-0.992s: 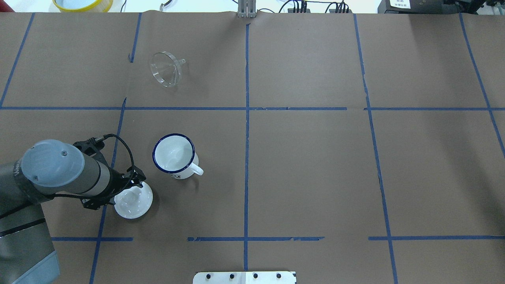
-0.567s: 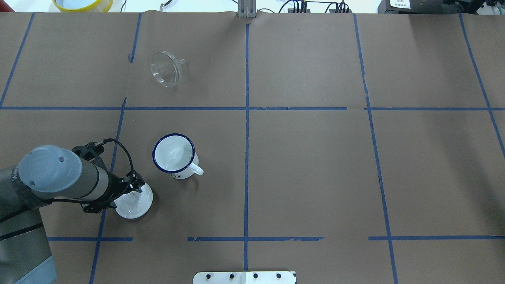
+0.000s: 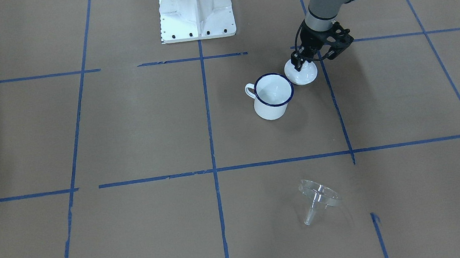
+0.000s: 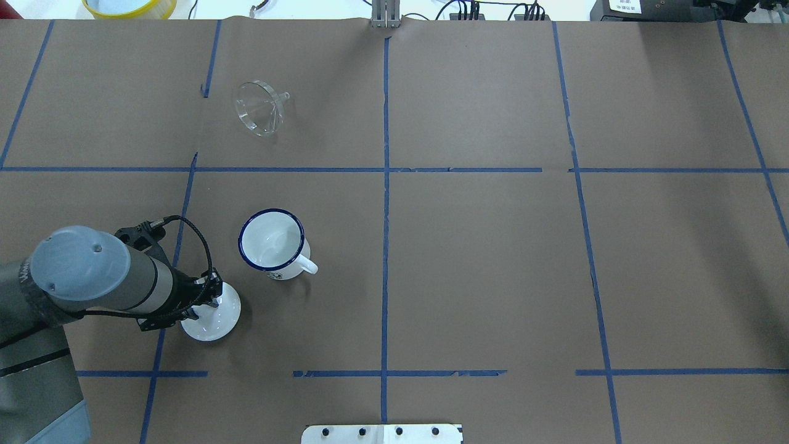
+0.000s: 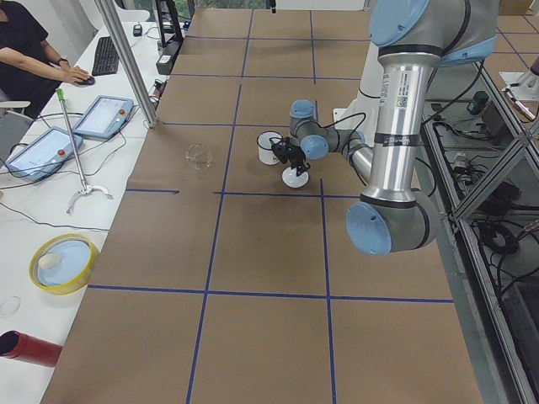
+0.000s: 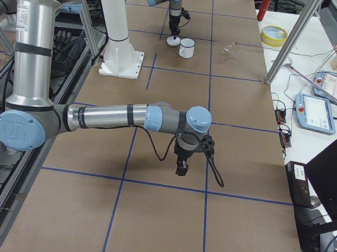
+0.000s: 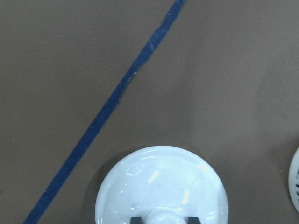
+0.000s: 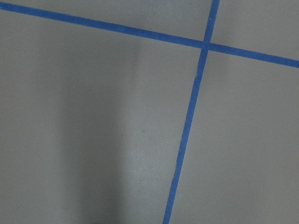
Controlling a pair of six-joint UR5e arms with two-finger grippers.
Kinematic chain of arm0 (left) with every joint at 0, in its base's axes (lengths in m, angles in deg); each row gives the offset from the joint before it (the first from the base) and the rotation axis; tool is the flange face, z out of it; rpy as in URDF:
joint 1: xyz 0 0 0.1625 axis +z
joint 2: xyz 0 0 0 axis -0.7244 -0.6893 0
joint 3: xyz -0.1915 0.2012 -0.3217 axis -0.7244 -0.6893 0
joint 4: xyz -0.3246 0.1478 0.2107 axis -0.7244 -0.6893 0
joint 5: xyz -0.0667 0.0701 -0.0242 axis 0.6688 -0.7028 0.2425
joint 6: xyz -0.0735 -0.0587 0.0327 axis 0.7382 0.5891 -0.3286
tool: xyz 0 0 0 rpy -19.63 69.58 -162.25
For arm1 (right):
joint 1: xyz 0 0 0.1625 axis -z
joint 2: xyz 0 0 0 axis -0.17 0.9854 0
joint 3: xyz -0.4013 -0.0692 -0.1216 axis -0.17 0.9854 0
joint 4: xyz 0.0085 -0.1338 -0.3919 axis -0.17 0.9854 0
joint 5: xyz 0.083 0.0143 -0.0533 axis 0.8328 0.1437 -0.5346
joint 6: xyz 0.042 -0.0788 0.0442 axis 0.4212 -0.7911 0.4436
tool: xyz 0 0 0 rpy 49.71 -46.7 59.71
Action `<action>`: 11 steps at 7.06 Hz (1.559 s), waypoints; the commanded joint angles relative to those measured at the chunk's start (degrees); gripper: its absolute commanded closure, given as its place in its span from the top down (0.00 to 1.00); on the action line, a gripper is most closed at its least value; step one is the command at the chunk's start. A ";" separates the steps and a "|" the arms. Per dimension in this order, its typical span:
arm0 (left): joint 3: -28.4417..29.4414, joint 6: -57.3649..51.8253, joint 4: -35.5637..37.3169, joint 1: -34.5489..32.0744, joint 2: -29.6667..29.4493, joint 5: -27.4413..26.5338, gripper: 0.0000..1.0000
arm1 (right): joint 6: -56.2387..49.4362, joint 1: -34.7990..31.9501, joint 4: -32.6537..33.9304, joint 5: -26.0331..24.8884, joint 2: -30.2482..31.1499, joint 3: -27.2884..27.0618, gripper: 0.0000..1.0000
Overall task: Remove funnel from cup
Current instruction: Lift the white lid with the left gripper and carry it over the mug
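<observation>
Front-facing view: the funnel (image 3: 319, 196) is lying on its side on the table (image 3: 127, 127), well apart from the cup (image 3: 271, 97). So I'm reading it as already out. It's clear plastic and getting hard to pick out against the brown paper.

Overhead: it's sitting far forward of the left gripper (image 4: 206, 302), past the cup. Its spout is pointing away from the robot and to its right.

Left side view: nothing new is showing.

Right side view: the right gripper (image 6: 181, 169) is hanging over the other end of the table, so the left arm is nearer the funnel. I can't tell if the right gripper is open or closed.

Left wrist: the jaws are around the knob of the white lid (image 7: 161, 184), still closing on it.

Right wrist: only paper and blue tape are showing.
</observation>
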 commanded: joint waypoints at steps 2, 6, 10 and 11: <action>-5.78 -0.25 2.90 -1.50 1.45 -0.04 0.00 | -0.02 0.00 0.00 0.00 0.00 0.00 1.00; -11.82 -1.30 19.76 -6.07 -8.40 0.14 0.00 | 0.07 0.00 0.00 0.00 0.00 0.00 1.00; -3.90 -4.81 25.85 -6.25 -20.75 -0.03 0.00 | -0.02 0.00 0.00 0.00 0.00 0.00 1.00; -0.40 -5.08 25.59 -6.25 -23.04 -0.12 0.00 | -0.02 0.00 0.00 0.00 0.00 0.00 1.00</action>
